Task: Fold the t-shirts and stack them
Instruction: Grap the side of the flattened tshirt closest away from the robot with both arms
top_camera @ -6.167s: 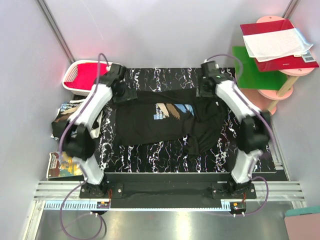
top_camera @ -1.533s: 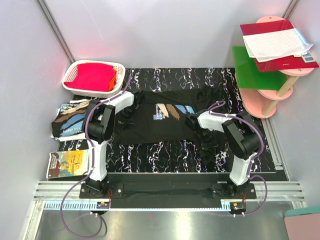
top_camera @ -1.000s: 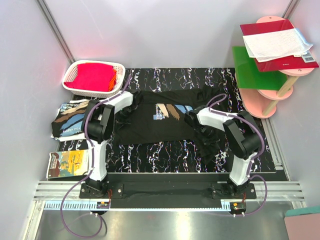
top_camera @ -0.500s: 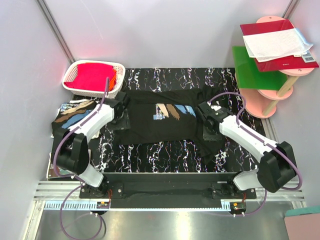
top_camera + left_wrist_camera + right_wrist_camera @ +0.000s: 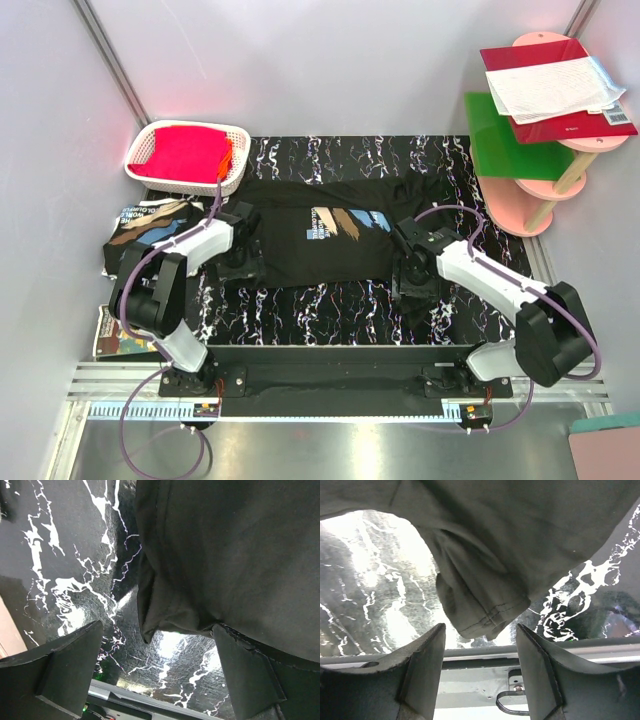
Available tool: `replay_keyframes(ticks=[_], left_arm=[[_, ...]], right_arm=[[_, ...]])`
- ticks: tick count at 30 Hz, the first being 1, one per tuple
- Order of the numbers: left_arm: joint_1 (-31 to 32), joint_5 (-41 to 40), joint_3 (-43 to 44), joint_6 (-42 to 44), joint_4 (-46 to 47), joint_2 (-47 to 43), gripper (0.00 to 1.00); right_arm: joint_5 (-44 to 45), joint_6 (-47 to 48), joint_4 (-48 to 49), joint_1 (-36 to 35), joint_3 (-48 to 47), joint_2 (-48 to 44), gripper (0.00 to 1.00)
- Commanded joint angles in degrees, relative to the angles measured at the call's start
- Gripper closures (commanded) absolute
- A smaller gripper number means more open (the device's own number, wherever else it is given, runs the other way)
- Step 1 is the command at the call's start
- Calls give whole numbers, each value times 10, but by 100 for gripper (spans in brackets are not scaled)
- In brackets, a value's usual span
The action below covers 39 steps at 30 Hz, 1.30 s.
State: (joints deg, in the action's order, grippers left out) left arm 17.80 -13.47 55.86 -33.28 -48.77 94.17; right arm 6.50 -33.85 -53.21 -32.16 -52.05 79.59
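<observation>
Both near corners of the black t-shirt (image 5: pixel 300 255) are being straddled, jaws apart, by left gripper (image 5: pixel 157 655) and right gripper (image 5: pixel 481 650); pinching seems due.

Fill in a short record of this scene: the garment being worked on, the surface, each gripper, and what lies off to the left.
Garment: black printed t-shirt, spread out, print facing up
Surface: black white-veined marbled mat
Left gripper: open, at the shirt's left edge
Right gripper: open, at the shirt's right edge
Off to the left: white plastic basket holding red cloth; second black printed shirt
</observation>
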Motion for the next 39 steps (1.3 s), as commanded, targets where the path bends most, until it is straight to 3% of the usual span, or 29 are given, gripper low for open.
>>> replay_keyframes(ticks=[1, 5, 7, 8, 9, 10, 11, 12, 20, 27, 39], left_arm=[[-6, 9, 14, -10, 32, 24, 1], [-7, 7, 16, -12, 42, 41, 6], [-8, 5, 20, -11, 46, 51, 16], [-8, 5, 22, -8, 48, 54, 22], [-10, 1, 23, -8, 50, 58, 40], [-12, 0, 26, -6, 50, 64, 52], [-14, 1, 27, -3, 51, 66, 67], [-16, -1, 26, -4, 51, 66, 100], [-17, -12, 7, -14, 24, -18, 100], [-17, -15, 52, -2, -30, -57, 100], [-19, -41, 181, 1, -75, -11, 100]], right_arm=[[-23, -9, 25, -3, 9, -22, 35], [-32, -11, 63, -3, 33, 15, 41], [-40, -5, 76, -3, 42, 29, 51], [-44, -4, 83, -4, 43, 41, 64], [-44, -3, 84, -4, 44, 45, 77], [-44, -3, 85, -4, 44, 48, 97], [-44, -1, 85, -3, 43, 48, 100], [-46, 0, 86, -4, 42, 45, 100], [-47, -5, 54, -4, 14, -8, 100], [-23, 17, 18, -4, -36, -10, 100], [133, 66, -11, -3, -148, 67, 100]])
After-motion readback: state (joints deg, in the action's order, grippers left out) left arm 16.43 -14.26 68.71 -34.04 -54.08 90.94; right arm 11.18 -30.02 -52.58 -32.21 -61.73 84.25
